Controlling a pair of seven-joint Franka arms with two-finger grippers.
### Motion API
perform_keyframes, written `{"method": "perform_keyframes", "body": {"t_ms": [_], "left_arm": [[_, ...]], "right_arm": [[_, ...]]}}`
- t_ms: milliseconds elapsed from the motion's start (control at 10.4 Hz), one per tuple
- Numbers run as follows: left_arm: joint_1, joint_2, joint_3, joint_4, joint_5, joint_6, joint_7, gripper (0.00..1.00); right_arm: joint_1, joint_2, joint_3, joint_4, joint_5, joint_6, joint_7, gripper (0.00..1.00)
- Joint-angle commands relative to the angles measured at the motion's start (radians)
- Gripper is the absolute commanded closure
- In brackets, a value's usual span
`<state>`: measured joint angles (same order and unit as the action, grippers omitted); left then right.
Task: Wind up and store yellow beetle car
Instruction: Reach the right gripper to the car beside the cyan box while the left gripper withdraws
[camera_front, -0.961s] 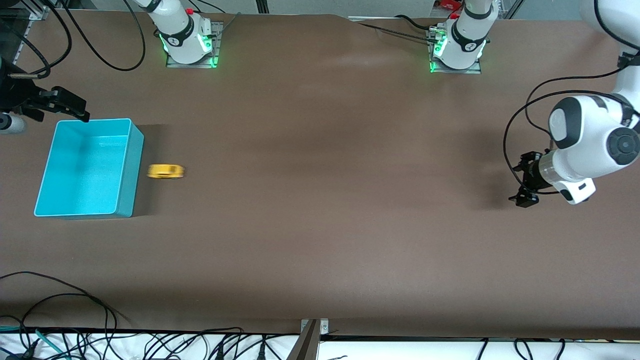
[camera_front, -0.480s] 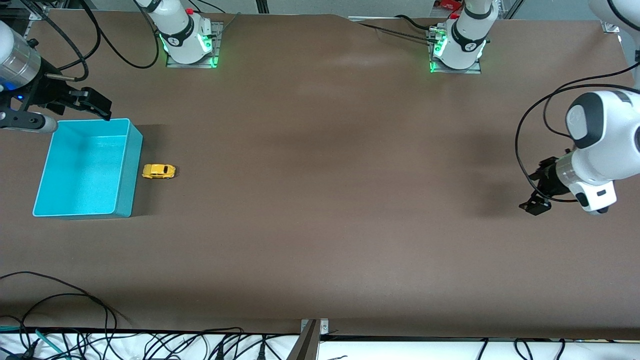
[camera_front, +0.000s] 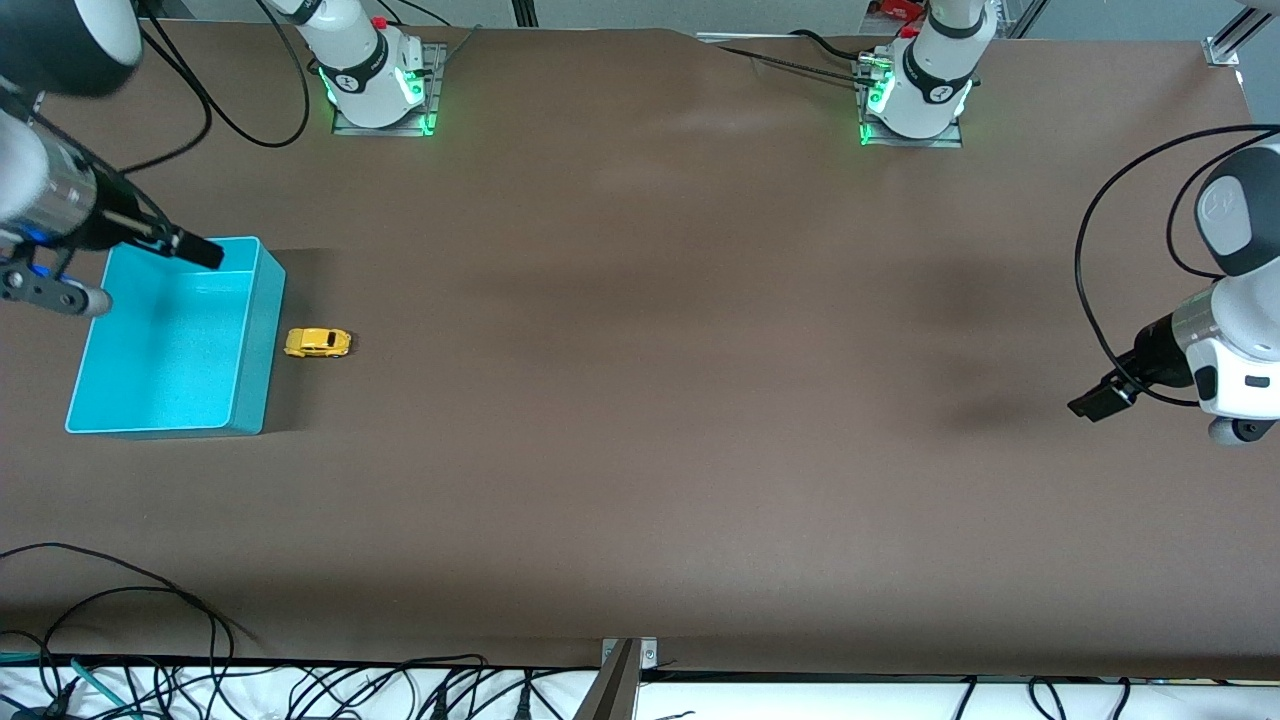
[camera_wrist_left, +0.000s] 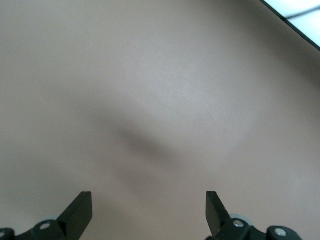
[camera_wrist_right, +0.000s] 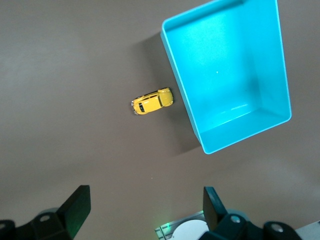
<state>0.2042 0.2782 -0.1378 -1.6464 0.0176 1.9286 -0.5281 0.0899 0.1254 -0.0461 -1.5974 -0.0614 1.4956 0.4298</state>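
Note:
The yellow beetle car (camera_front: 318, 343) (camera_wrist_right: 152, 101) stands on its wheels on the brown table, just beside the long wall of the turquoise bin (camera_front: 170, 340) (camera_wrist_right: 225, 60), on the side toward the left arm's end. The bin is empty. My right gripper (camera_front: 197, 250) (camera_wrist_right: 145, 200) hangs open over the bin's rim on the robots' side, holding nothing. My left gripper (camera_front: 1098, 403) (camera_wrist_left: 148, 200) is open and empty over bare table at the left arm's end, a long way from the car.
Both arm bases (camera_front: 375, 85) (camera_front: 915, 95) stand with green lights along the table's edge on the robots' side. Loose cables (camera_front: 150, 640) lie along the edge nearest the front camera. A black cable (camera_front: 1100, 230) loops from the left arm.
The car rolled a little toward the bin and stopped beside it. The right arm swung over the bin's rim. The left arm drew back toward its end of the table.

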Motion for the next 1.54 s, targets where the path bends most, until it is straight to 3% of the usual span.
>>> {"method": "perform_keyframes", "body": {"t_ms": [0,384,576,961,1441], "left_arm": [[0.006,-0.030,-0.008,0.074,0.007,-0.101,0.205,0.00],[0.001,-0.040,-0.045,0.201,0.018,-0.210,0.328,0.00],[0.012,-0.044,-0.043,0.203,0.009,-0.243,0.384,0.00],[0.026,-0.051,-0.037,0.194,0.015,-0.292,0.401,0.00],[0.047,-0.048,-0.045,0.189,0.001,-0.293,0.419,0.00]], "right_arm": [[-0.009,-0.024,-0.047,-0.157,0.048,0.139,0.110,0.00],[-0.009,-0.020,-0.055,-0.460,0.051,0.514,0.506,0.00],[-0.007,0.006,-0.054,-0.596,0.052,0.723,0.668,0.00],[-0.007,0.179,-0.055,-0.605,0.129,0.925,0.944,0.00],[-0.002,0.272,-0.055,-0.607,0.124,0.997,0.978,0.00]]}}
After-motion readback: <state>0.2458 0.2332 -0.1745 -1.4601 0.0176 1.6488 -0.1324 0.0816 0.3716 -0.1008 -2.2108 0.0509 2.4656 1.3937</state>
